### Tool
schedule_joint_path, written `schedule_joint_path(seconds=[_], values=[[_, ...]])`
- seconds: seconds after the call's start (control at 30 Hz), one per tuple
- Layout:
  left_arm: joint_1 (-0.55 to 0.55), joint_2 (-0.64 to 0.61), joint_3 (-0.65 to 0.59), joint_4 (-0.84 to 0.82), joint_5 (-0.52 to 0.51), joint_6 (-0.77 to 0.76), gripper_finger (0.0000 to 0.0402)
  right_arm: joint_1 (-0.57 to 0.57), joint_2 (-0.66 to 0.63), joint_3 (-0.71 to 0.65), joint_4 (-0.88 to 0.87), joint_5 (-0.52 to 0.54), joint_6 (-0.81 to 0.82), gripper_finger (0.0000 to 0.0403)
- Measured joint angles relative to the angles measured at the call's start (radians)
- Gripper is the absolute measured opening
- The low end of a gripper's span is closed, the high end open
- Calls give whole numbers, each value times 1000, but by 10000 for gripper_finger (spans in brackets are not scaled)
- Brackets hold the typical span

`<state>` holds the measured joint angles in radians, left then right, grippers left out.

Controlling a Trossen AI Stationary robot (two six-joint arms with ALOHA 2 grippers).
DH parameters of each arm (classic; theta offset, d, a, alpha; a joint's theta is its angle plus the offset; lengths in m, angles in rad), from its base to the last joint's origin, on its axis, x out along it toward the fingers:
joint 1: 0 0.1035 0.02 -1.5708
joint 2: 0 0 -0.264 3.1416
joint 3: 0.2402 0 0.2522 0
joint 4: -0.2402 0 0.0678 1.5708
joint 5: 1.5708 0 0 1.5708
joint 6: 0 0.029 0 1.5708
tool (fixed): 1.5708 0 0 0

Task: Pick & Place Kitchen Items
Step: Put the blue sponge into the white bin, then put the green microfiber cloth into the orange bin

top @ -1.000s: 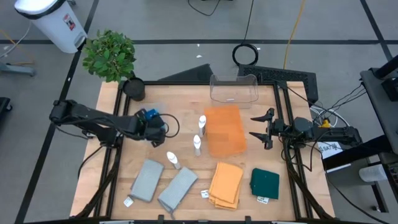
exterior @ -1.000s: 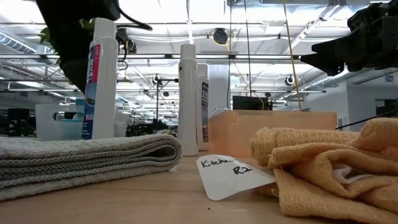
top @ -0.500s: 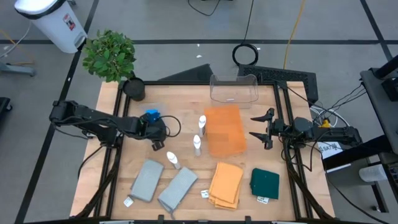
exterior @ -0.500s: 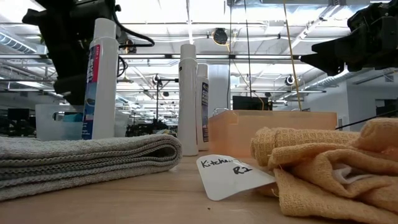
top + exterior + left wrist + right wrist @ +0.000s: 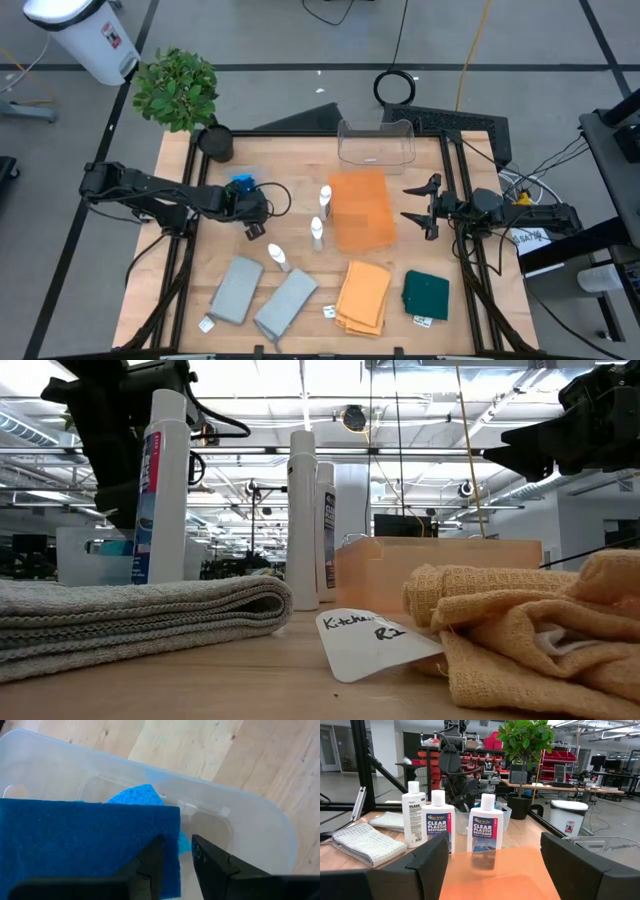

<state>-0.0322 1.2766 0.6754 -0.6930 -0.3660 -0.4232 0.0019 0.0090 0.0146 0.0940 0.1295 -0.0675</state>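
Observation:
My left gripper (image 5: 245,195) (image 5: 179,865) points down into a clear bin (image 5: 240,815) at the table's left, its fingers a little apart. A dark blue sponge (image 5: 85,845) fills the near part of the left wrist view, and its edge reaches into the gap between the fingers. A lighter blue sponge (image 5: 135,796) lies in the bin behind it. Three white bottles (image 5: 325,196) (image 5: 317,231) (image 5: 277,257) stand mid-table. Two grey cloths (image 5: 236,290) (image 5: 286,302), an orange cloth (image 5: 364,295) and a dark green cloth (image 5: 426,295) lie along the near edge. My right gripper (image 5: 420,205) (image 5: 505,870) waits open at the right. My left gripper has the dark blue sponge's edge (image 5: 172,845) in the gap between its fingers, coming at it from above at a slant. That edge lies beside one finger (image 5: 152,862); the other finger (image 5: 210,865) stands apart from it. Whether the near finger touches the sponge I cannot tell.
An orange tray (image 5: 360,208) lies at the centre right, with a second clear bin (image 5: 376,142) at the far edge behind it. A potted plant (image 5: 178,90) stands at the far left corner. Bare wood lies between the bottles and the left bin.
My left gripper has come down toward the clear bin at the left and tipped more steeply downward, the blue sponge going with it.

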Motion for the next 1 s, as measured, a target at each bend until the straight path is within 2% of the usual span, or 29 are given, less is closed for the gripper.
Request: schedule_joint_path(seconds=[0.23,0.47,0.63,1.0], values=[[7,-4,23,1,-1,-23,108,0,0,0,0,0,0,279],[42,-102,45,16,0,-30,108,0,0,0,0,0,0,279],[56,-206,45,27,0,-8,109,0,0,0,0,0,0,279],[56,-532,9,204,51,161,109,0,0,0,0,0,0,279]])
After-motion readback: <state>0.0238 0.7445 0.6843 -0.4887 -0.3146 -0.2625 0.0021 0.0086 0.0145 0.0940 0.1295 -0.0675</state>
